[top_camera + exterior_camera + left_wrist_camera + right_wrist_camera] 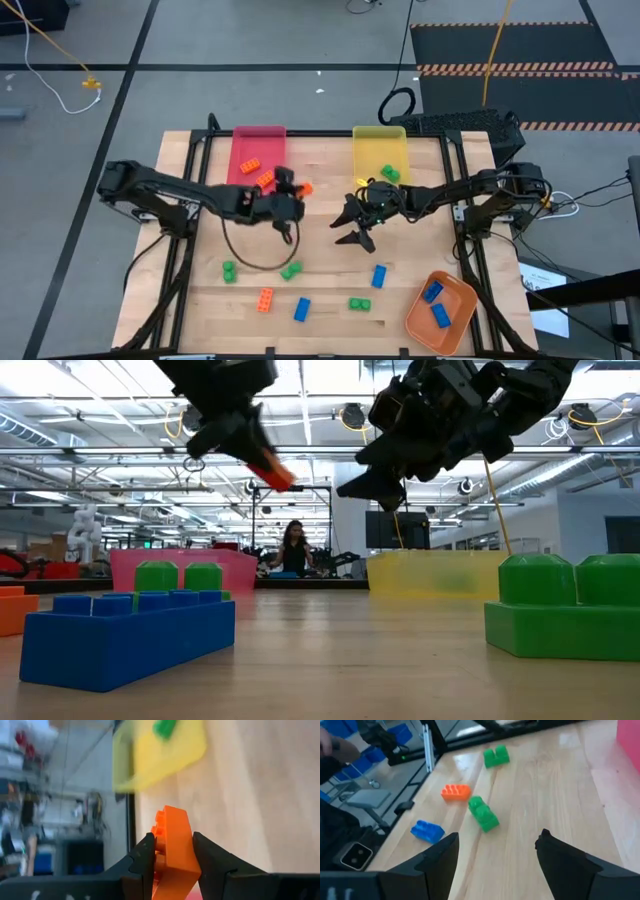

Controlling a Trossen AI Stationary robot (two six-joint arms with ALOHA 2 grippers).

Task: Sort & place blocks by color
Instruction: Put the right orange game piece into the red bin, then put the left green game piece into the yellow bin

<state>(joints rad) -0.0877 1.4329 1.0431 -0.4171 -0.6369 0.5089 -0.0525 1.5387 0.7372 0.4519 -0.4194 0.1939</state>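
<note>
My left gripper (297,191) is shut on an orange brick (172,845), above the table beside the pink tray (258,150). That tray holds two orange bricks (257,173). My right gripper (350,228) is open and empty above the table's middle, in front of the yellow tray (380,150), which holds a green brick (389,173). Loose green (291,270), orange (264,299) and blue (379,276) bricks lie flat on the near half of the table. The orange tray (455,325) at the near right holds two blue bricks (435,303). My left gripper pinches the orange brick by two opposite sides (184,851) between its two fingers. The fingers come from the table's left, slanting a little down. The brick sticks out past the fingertips (272,470) and is lifted clear of the table.
A dark cable loop (250,250) hangs from my left arm. The table's frame rails (190,150) run along its left, right and far sides. A person (294,550) sits in the room behind the table.
</note>
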